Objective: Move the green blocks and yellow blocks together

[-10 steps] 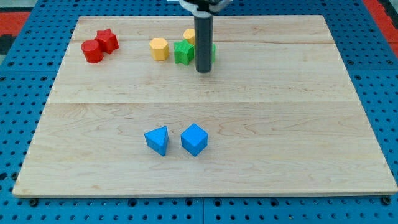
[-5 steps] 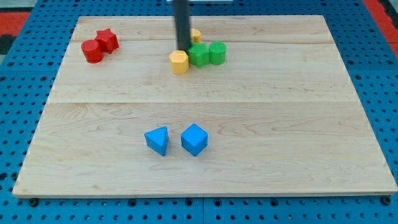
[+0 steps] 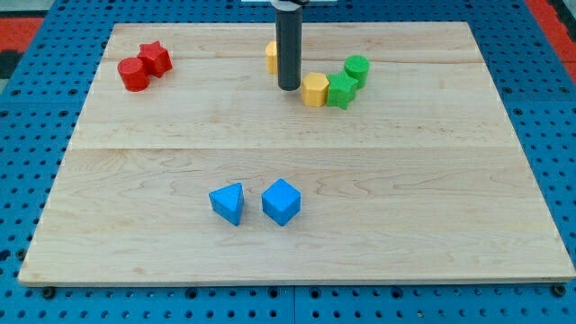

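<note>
My tip [image 3: 289, 87] rests on the board near the view's top, just left of a yellow hexagon block [image 3: 314, 90]. That yellow hexagon touches a green star block [image 3: 341, 91] on its right. A green cylinder [image 3: 356, 68] stands just above and right of the star, close to or touching it. A second yellow block [image 3: 271, 57] is partly hidden behind the rod, above and left of my tip.
A red cylinder [image 3: 134, 75] and a red star [image 3: 155, 58] sit together at the view's top left. A blue triangular block [image 3: 228, 202] and a blue cube [image 3: 281, 201] sit side by side at lower centre. The wooden board [image 3: 450, 180] lies on a blue pegboard.
The yellow hexagon, green star and green cylinder have shifted to the right. My tip moved right and slightly down, following the hexagon. The second yellow block stayed in place.
</note>
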`<action>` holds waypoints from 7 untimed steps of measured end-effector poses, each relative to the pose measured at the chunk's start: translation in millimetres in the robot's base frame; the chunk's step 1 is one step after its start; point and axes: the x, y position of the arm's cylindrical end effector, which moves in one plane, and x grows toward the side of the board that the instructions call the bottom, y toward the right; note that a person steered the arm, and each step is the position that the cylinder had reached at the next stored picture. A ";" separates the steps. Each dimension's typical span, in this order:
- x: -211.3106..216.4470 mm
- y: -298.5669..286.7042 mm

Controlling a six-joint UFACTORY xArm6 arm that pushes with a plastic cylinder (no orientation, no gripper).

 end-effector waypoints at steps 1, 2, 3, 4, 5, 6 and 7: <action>-57.3 -75.9; -113.5 -97.4; -113.4 -4.3; -77.9 -10.9; -78.7 -47.9; -43.7 -29.9; -34.4 55.3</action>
